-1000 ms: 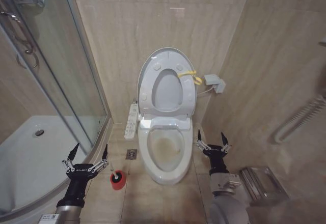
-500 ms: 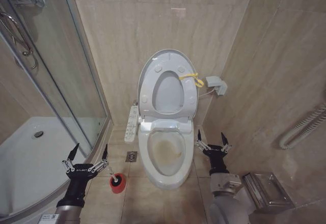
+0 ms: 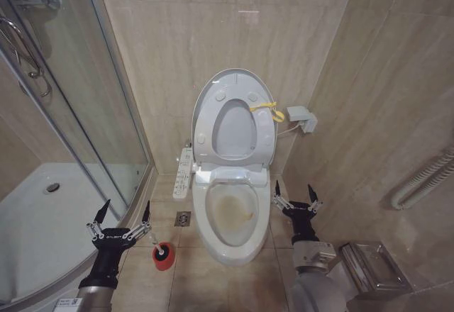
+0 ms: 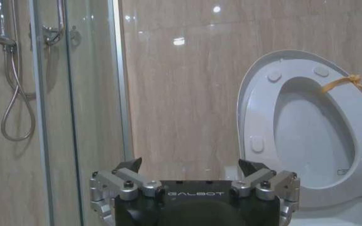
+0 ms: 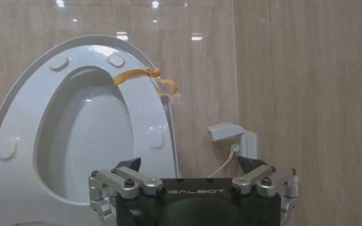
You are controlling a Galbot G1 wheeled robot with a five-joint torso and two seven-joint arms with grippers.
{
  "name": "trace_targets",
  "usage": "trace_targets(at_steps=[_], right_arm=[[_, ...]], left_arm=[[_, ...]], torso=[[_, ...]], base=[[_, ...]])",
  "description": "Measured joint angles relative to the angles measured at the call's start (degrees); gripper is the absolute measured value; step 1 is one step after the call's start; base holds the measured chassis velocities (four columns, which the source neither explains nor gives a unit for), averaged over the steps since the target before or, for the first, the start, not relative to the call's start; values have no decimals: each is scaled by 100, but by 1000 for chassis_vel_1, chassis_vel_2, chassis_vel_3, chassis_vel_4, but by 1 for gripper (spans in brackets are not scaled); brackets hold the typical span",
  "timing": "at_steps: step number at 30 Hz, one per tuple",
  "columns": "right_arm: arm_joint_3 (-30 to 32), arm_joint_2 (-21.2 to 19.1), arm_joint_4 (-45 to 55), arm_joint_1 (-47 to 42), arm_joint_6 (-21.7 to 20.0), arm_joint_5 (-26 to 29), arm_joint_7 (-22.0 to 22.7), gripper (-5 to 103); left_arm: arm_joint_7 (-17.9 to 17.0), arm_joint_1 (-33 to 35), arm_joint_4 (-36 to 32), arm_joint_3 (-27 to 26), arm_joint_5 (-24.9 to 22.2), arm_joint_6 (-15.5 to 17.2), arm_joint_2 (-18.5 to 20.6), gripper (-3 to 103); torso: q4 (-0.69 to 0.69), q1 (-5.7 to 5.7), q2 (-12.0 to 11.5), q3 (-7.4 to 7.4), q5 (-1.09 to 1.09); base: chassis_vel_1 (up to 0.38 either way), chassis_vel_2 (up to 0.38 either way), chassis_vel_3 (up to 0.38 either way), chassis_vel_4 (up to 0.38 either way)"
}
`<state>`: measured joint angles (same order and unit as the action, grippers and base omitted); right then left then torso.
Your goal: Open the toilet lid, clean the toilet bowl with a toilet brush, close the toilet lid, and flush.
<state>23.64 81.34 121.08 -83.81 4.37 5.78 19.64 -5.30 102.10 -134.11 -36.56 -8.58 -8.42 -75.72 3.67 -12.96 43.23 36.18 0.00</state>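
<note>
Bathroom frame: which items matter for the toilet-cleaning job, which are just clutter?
Job items:
toilet lid, already up against the wall
toilet bowl, stained inside
toilet brush in its red cup on the floor
left hand and right hand, both open and empty

Just there:
control panel
shower enclosure
floor drain
wall socket

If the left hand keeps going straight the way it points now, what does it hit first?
Probably the beige wall tile between the shower glass and the raised toilet lid. The left hand, open, faces that bare wall; nothing shows in between, though depth is hard to judge.
</note>
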Motion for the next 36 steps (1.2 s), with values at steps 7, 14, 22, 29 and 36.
trace_targets(at_steps=[7, 14, 22, 29, 36], right_arm=[[0, 0, 0, 0, 0, 0, 0, 100], [0, 0, 0, 0, 0, 0, 0, 100], [0, 0, 0, 0, 0, 0, 0, 100], [0, 0, 0, 0, 0, 0, 0, 100], [1, 0, 0, 0, 0, 0, 0, 100]], left_arm=[[0, 0, 0, 0, 0, 0, 0, 100], [0, 0, 0, 0, 0, 0, 0, 100], [-54, -261, 172, -24, -115, 308, 18, 100], [-261, -1048, 729, -97, -516, 1288, 86, 100], [-485, -1795, 1210, -21, -503, 1630, 70, 100]], torso=[[0, 0, 0, 0, 0], [0, 0, 0, 0, 0], [0, 0, 0, 0, 1], [1, 0, -1, 0, -1], [1, 0, -1, 1, -1]], base=[[0, 0, 0, 0], [0, 0, 0, 0], [0, 0, 0, 0], [0, 0, 0, 0], [0, 0, 0, 0]])
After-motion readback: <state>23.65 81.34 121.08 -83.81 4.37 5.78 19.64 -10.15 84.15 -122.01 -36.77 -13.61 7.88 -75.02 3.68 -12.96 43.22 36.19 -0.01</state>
